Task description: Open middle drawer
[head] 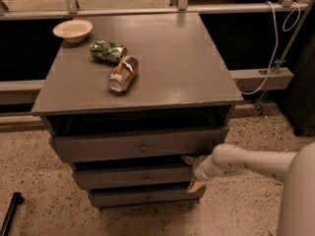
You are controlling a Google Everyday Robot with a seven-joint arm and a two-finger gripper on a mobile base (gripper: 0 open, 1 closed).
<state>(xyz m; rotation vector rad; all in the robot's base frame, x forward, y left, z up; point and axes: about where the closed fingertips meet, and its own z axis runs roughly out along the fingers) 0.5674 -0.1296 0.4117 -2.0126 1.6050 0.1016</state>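
With the gripper point(192, 173) at the right end of the middle drawer point(133, 177), the pull should, I judge, run straight and level out of the cabinet. It should hook the front's edge, since the knob point(146, 179) lies well to the gripper's left. Its 2 fingers point(187, 159) are spread wide, 1 above and 1 below that end, holding nothing. Whether they touch the front is unclear. Just above juts the top drawer point(113, 146).
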